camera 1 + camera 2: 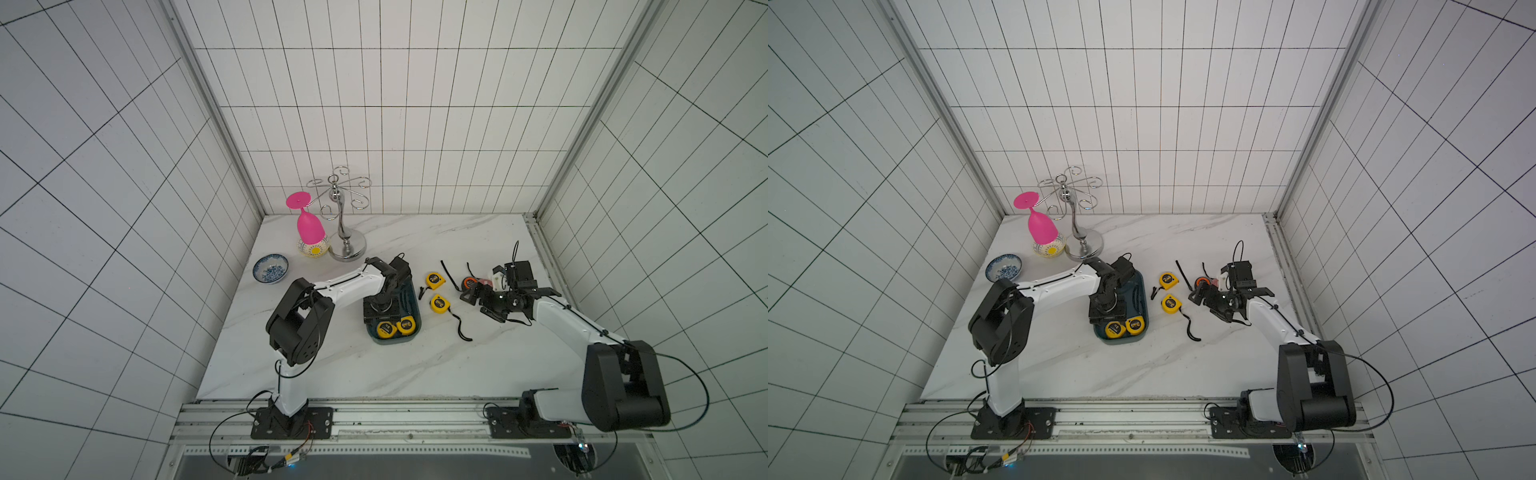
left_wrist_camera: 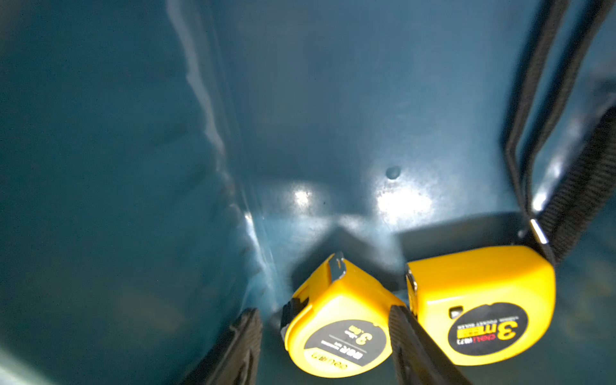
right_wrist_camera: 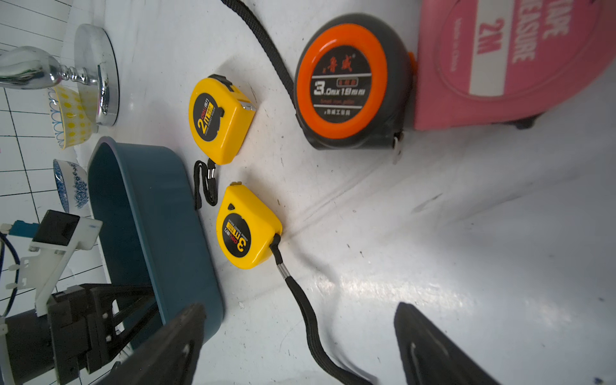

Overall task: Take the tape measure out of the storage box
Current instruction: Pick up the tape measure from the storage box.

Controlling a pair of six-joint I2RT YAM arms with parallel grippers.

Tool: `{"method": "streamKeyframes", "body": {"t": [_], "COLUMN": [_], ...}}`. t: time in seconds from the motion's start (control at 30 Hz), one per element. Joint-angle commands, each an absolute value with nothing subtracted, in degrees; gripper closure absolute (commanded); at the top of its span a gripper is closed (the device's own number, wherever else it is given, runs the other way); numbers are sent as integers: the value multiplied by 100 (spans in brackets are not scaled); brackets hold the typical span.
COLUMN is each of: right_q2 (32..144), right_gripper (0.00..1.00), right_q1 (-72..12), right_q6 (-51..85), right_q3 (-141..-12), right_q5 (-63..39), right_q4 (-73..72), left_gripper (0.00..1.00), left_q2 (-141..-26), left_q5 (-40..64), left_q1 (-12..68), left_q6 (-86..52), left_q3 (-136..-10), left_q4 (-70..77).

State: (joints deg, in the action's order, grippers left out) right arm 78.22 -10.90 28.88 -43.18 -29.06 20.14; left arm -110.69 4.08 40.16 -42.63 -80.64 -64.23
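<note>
Where the left arm bends down into the storage box, the left gripper points at the box floor. Its fingers stand either side of a yellow tape measure lying flat, label up, at the end of the box nearest the robot. One finger sits against the case and a sliver of box floor shows beside the other, so the case is not yet held. Approach from above, by judgement: the box walls bar any sideways reach. Also inside the box, just beside the first: a second yellow tape measure, its strap running along the box wall, close enough that a careless lift may drag it. Rest of the box floor: bare. Outside the box, on the side toward the right arm, flat on the table: a tape measure marked 2m and a tape measure marked 3m, both near the box wall. Farther from the box: an orange-and-black tape measure right against a pink tape measure. Right gripper: jaws wide apart, gripping nothing, low over the table by those four, probably parked there to leave the left arm room. To the left of the box: a blue patterned bowl; beyond the far end: a glass rack with a pink glass. Task judged part done, with two left in the box.
</note>
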Motion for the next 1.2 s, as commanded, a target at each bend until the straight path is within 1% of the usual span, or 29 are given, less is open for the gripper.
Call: {"method": "streamKeyframes", "body": {"t": [0.0,0.13,0.33,0.57,0.67,0.93,1.17], "right_q2": [7766,7687,7636,7647,7675,7691,7708], "right_gripper": [7,7,7,7,7,7,7], "right_q1": [-1011,-1002,-990,-984,-984,-984,-984], "right_q6": [2866,2891,2909,2909,2909,2944,2997], "right_q3": [-4373,-4342,-4342,-4381,-4412,-4412,-4386], "right_q5": [-2953,-2962,-2977,-2975,-2981,-2970,-2977], "right_q4": [1967,1962,1991,2037,2049,2022,1944], "left_gripper": [34,31,30,30,30,31,32], "left_q2": [-11034,-11074,-11005,-11109,-11167,-11304,-11495], "left_q5": [274,-29,-442,-361,-318,-1073,-1340], "left_q1": [4093,4239,4475,4614,4638,4610,4359], "left_q6": [-4119,-3664,-3144,-2668,-2628,-2807,-2908], "left_q3": [-8189,-8270,-8236,-8201,-8196,-8227,-8556], "left_q4": [-6509,-6723,-6864,-6909,-6871,-6677,-6469]}}
